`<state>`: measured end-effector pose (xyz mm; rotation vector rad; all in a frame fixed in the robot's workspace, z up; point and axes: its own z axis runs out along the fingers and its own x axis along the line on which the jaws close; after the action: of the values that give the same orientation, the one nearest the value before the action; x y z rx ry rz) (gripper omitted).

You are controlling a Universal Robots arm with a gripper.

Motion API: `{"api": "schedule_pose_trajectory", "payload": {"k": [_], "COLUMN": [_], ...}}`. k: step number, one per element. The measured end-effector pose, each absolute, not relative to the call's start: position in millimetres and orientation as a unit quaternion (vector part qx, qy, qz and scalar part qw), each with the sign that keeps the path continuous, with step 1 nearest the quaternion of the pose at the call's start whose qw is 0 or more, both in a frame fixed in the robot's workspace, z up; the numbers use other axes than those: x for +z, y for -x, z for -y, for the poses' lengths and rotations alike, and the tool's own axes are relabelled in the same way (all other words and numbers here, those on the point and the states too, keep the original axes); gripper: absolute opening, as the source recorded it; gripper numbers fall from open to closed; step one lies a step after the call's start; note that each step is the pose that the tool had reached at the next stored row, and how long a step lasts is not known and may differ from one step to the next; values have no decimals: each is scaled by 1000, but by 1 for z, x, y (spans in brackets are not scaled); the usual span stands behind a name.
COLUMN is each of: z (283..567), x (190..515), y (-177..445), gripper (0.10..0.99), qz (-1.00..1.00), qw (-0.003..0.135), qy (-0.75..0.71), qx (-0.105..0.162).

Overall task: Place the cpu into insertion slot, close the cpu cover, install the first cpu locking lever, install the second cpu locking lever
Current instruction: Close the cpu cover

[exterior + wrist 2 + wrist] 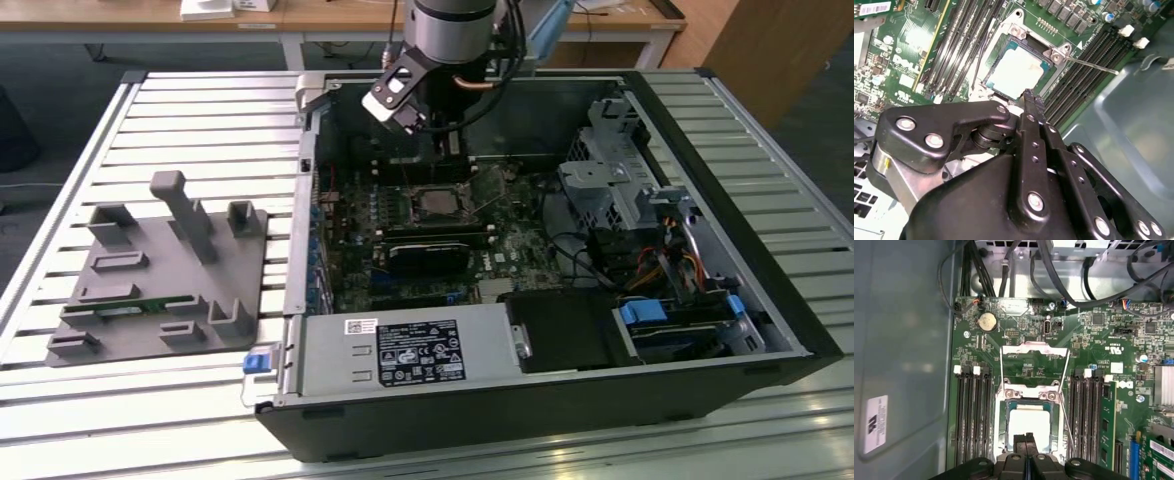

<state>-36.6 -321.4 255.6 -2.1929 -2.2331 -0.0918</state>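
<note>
The slatted worktop (pixel 134 420) carries an open computer case (pixel 534 425), which takes up the centre and the exterior view's right. A grey fixture tray (pixel 134 250) sits at the exterior view's left. The arm (pixel 447 30) reaches down from the upper centre of that frame into the case.

Inside, the green board (pixel 1094 340) holds the insertion slot (pixel 1000 415) between banks of long memory slots. The cpu cover (pixel 1036 347) looks swung up and open, off the chip. One locking lever (pixel 1089 62) sticks out to the side, unlatched.

The cpu (pixel 1029 420) already lies flat in the slot with its pale top showing. In both wrist views the gripper (pixel 1026 437) has its fingers pressed together, pinching nothing. Their tip hangs over the chip's near edge, so the chip lies straight ahead of and just below it. Whether they touch cannot be told.
</note>
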Motion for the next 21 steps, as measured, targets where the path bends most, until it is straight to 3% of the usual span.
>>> {"api": "schedule_pose_trajectory", "payload": {"k": [21], "z": [330], "x": [259], "y": [12], "gripper": [110], "qz": [713], "qw": [7], "qy": [700], "qx": [-28]}}
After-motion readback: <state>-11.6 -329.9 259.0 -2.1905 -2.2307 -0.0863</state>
